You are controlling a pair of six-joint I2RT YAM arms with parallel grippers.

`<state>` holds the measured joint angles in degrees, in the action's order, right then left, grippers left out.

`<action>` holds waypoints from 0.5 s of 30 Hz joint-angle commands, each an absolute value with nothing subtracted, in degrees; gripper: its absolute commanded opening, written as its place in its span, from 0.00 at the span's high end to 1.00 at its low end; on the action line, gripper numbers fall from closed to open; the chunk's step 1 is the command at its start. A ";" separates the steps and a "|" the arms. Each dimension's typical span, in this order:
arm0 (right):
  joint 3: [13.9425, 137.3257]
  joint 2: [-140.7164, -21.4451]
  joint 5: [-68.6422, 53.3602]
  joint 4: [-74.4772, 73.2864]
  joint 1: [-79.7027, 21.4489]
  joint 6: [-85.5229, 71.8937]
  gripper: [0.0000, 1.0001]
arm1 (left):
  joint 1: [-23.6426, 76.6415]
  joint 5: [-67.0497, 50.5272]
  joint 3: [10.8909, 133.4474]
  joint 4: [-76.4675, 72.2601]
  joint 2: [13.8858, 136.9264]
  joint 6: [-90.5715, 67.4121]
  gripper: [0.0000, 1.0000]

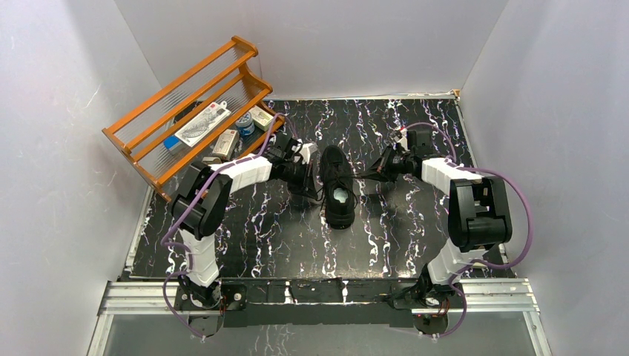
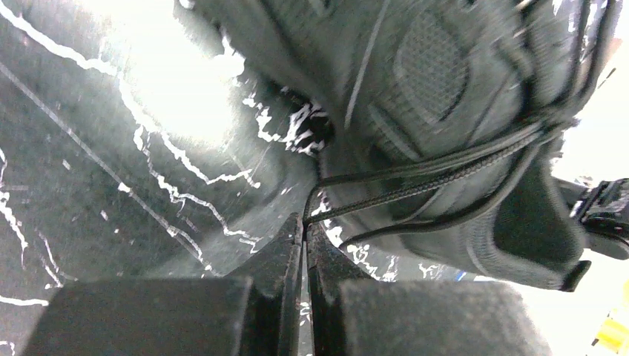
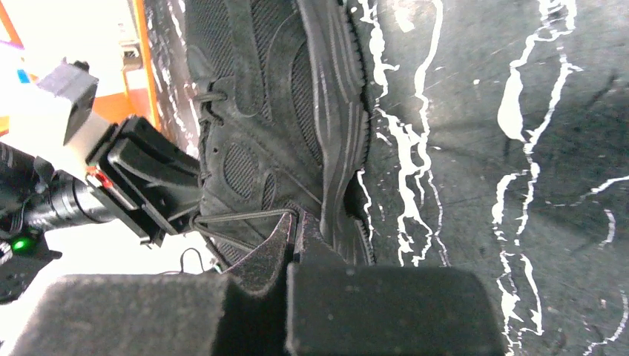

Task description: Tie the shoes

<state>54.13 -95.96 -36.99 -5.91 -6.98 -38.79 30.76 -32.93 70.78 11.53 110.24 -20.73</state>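
Now left pincer [image 2: 305, 226], right pincer [image 3: 294, 222] clamp sneaker [image 1: 337, 194] laces [image 2: 445, 159].

Wears white shells on the links of the left arm [image 1: 248, 172] and right arm [image 1: 445, 172], with bulky black joint housings. Carries 1 purple cable looping along each. Stands on black bases [image 1: 199, 293]. Ends in matte black, coarse-textured fingers [image 2: 278, 259] tapering to thin tips.

Orange wooden rack [image 1: 180, 83], black marbled tabletop [image 1: 400, 245]
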 commanded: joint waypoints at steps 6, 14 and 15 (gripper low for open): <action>54.21 -95.29 -21.11 -8.37 -5.82 -40.41 1.00 | 30.60 -26.60 65.15 16.05 104.64 -17.36 1.00; 52.93 -94.42 -17.36 -8.13 -4.50 -40.77 1.00 | 30.59 -25.10 64.47 15.82 104.29 -16.62 1.00; 51.94 -94.24 -18.08 -6.82 -4.06 -41.03 1.00 | 30.63 -25.04 64.30 15.75 104.18 -16.58 1.00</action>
